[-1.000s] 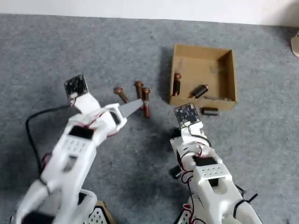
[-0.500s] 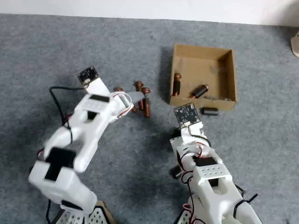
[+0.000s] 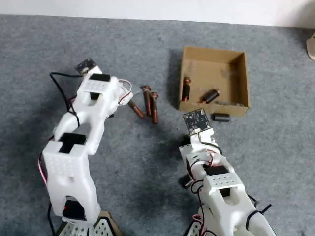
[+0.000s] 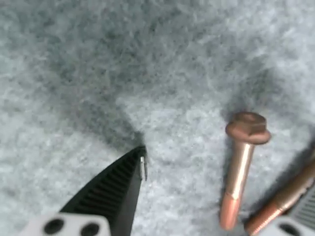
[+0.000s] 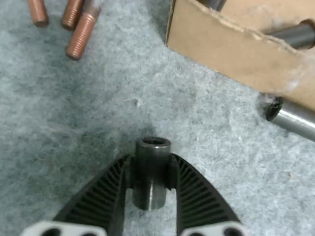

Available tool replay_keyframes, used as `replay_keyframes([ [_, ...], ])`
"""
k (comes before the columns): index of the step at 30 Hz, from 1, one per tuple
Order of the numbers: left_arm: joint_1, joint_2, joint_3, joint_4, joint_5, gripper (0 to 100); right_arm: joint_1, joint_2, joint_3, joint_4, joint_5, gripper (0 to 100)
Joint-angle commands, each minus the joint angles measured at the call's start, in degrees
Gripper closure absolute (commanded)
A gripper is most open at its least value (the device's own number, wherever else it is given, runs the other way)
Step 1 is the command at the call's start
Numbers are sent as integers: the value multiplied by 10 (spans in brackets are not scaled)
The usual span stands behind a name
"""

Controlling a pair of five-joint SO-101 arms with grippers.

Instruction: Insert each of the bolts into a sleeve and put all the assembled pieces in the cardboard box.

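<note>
Sleeve point(image 5: 151, 172) stands upright, gripped between right jaws.

Soft, even light bathes the grey carpeted table point(image 3: 147, 44). We see a diffuse shadow pooling left of the brown cardboard box point(image 3: 214, 64) and another beneath the left white plastic arm point(image 3: 78, 132). In the left wrist view, the copper hex-head bolt point(image 4: 241, 172) carries a pale sheen, with dark shade beside it.

You have nothing to read here: the plain brown cardboard box point(image 3: 211, 69) in the upper right of the high view carries no legible print, and any marks on the small dark circuit board point(image 3: 197, 120) near the centre are too small to make out.
</note>
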Motion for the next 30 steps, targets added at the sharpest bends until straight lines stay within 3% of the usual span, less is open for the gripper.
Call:
replay_keyframes([
  [1,7,15,-64,33,3,543,-2,-15,-7,-13,8,993],
  [18,24,43,-119,84,3,556,-2,-15,-7,-13,8,993],
  [26,24,43,-119,80,0,893,-2,-15,-7,-13,8,993],
  [30,24,44,-115,47,-1,996,-2,-15,-7,-13,9,993],
])
